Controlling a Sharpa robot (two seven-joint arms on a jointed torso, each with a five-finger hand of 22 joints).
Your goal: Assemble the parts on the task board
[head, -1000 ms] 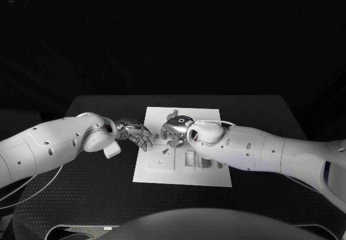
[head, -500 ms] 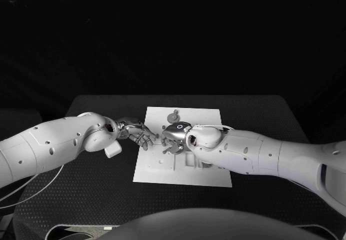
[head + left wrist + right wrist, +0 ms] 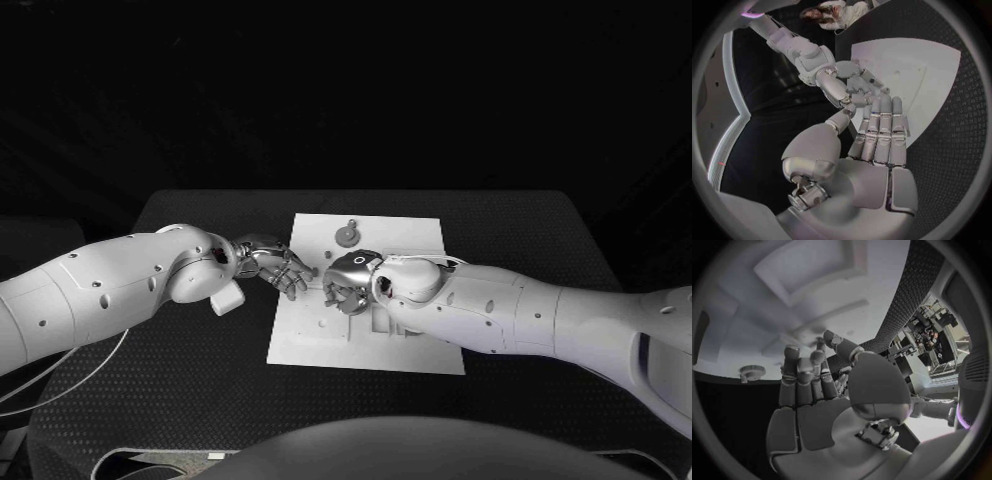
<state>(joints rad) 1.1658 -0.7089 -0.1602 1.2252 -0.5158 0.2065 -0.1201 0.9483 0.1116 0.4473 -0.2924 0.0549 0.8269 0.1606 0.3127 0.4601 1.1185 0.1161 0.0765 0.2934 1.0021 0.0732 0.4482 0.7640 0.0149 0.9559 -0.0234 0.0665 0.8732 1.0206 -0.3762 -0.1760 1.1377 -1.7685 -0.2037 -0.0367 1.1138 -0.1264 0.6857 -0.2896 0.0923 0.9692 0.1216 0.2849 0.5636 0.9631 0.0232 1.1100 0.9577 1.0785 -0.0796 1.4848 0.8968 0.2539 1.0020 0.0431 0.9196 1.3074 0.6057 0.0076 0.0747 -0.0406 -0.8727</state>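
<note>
- Left hand (image 3: 277, 268): fingers (image 3: 879, 125) partly curled, pressed side by side, holding nothing, tips over the white board.
- Right hand (image 3: 346, 283): over the board, fingers (image 3: 801, 375) loosely together, apparently empty; view blurred.
- Round part (image 3: 346, 236): on the board, beyond both hands' fingertips.

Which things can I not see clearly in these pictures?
- Head view: right hand covers the task board middle; whether it holds a part, cannot tell.
- Right wrist view: board surface blurred; gear-like part small.
- Left wrist view: left hand fingers hide the board's near edge.
</note>
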